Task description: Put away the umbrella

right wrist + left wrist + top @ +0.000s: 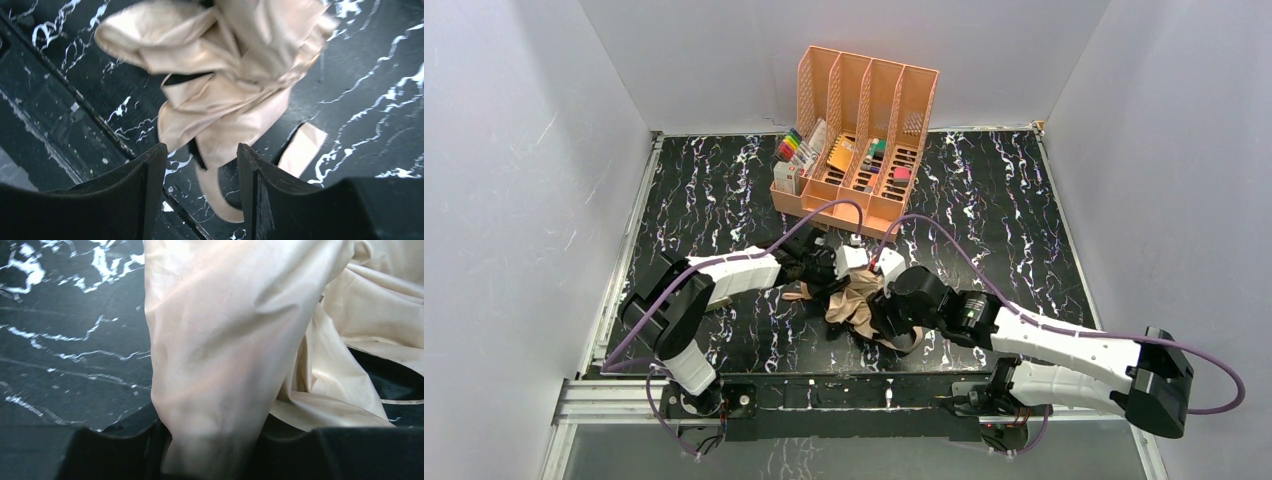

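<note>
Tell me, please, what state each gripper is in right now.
Left gripper: closed on a fold of the umbrella canopy.
Right gripper: open, with a loose tail of fabric between its fingers, not clamped.

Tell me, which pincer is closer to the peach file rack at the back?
Left. The left pincer grips the umbrella on its far side, in front of the rack; the right pincer hangs open over its near side, farther from the rack.
</note>
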Controlling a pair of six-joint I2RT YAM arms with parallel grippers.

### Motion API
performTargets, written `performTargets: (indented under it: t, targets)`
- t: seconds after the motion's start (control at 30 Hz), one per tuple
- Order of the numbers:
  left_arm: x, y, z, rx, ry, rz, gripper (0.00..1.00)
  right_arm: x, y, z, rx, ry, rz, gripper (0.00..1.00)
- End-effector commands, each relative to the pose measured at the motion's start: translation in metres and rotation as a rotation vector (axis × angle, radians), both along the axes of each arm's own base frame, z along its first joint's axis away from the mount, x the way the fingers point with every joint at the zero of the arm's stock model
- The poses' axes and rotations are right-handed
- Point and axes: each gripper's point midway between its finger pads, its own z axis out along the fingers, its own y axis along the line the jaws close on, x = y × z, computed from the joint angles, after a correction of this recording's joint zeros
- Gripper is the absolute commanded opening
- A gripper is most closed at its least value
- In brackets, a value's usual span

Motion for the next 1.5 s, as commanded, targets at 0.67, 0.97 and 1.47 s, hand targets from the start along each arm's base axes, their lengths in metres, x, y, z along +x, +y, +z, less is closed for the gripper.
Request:
performTargets:
  t: [0.67,0.97,1.47]
  targets:
    - [0.032,0.049,-0.024,0.143,0.008,0.077,0.0,0.031,0.025,-0.035,-0.271,-0.124,0.225,0.65]
    - [0.034,0.051,-0.025,0.158,0.005,0.083,0.0,0.028,0.017,-0.065,-0.347,0.011,0.235,0.58]
    - [0.053,0.074,-0.021,0.152,-0.023,0.167,0.0,0.024,0.011,-0.094,-0.43,0.134,0.145,0.16]
